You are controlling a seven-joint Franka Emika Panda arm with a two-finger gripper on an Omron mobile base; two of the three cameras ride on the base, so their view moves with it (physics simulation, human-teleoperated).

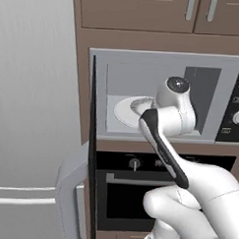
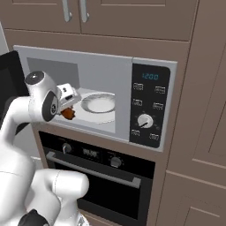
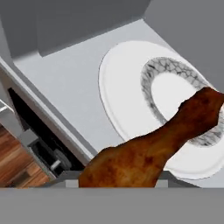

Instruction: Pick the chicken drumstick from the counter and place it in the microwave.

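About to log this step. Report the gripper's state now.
Gripper: closed on the chicken drumstick, held at the open microwave, over its white turntable plate.

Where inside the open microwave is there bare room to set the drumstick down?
The plate on the turntable is bare, as is the grey floor between it and the left wall. The front sill is crowded: the gripper hangs there, shut on the chicken drumstick.
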